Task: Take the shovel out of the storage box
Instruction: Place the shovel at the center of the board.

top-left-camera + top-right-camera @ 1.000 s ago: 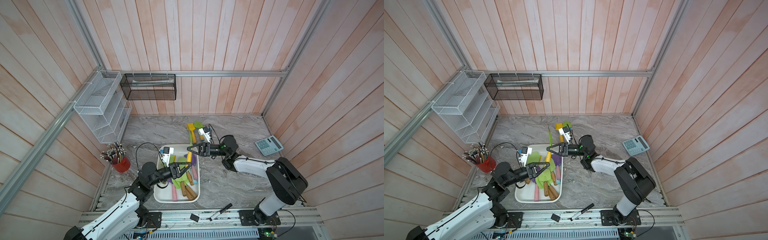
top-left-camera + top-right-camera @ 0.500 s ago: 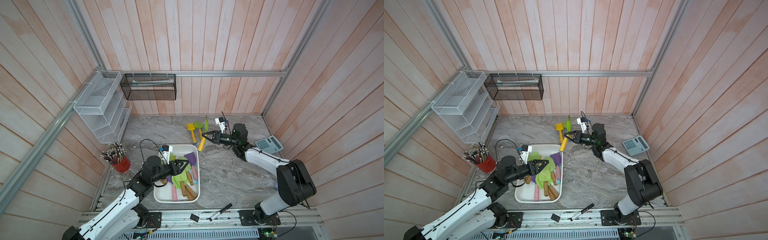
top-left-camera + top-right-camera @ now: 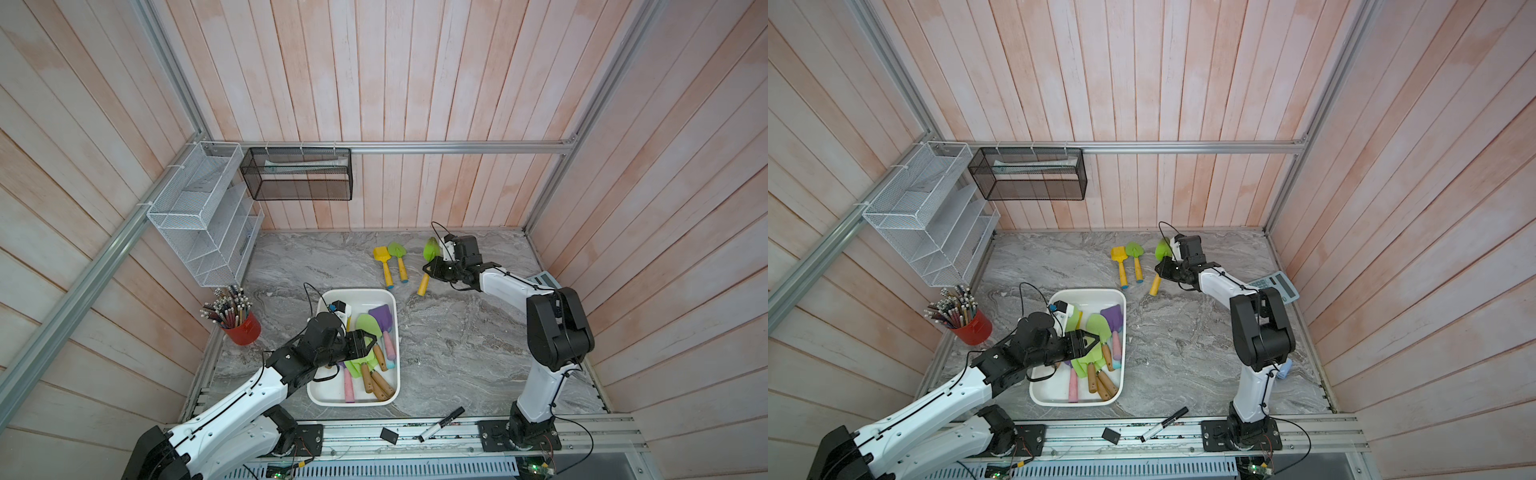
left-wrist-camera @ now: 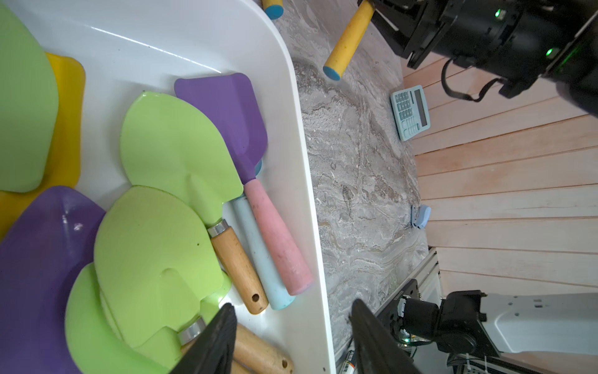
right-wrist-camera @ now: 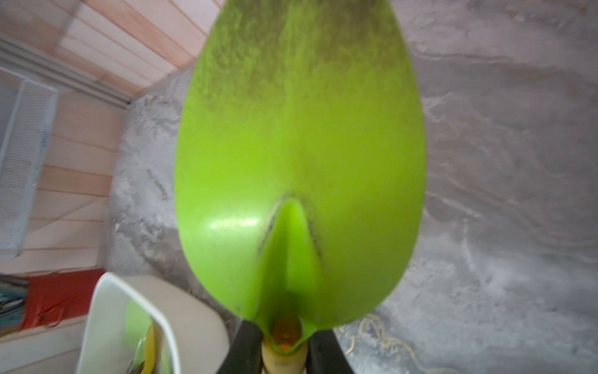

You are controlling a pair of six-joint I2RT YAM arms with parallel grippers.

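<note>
The white storage box (image 3: 355,401) (image 3: 1077,402) sits at the table's front middle and holds several shovels: green blades on wooden handles (image 4: 155,259), and a purple one with a pink handle (image 4: 233,123). My left gripper (image 3: 370,343) (image 4: 293,304) hangs open over the box's near right rim (image 4: 310,194), above the wooden handles and gripping nothing. My right gripper (image 3: 434,268) (image 5: 284,343) is shut on a green shovel with a yellow handle (image 3: 424,284) (image 5: 301,145), at the neck below the blade. It holds the shovel slanted above the table, beyond the box.
A yellow shovel (image 3: 383,262) and a green shovel (image 3: 399,259) lie on the table left of the held one. A calculator (image 3: 542,278) lies by the right wall. A red pencil cup (image 3: 243,328) stands left of the box. A marker (image 3: 440,424) lies on the front rail.
My right gripper has carried the green shovel from above the box back and to the right, beside the two shovels on the table. My left gripper has stayed over the box.
</note>
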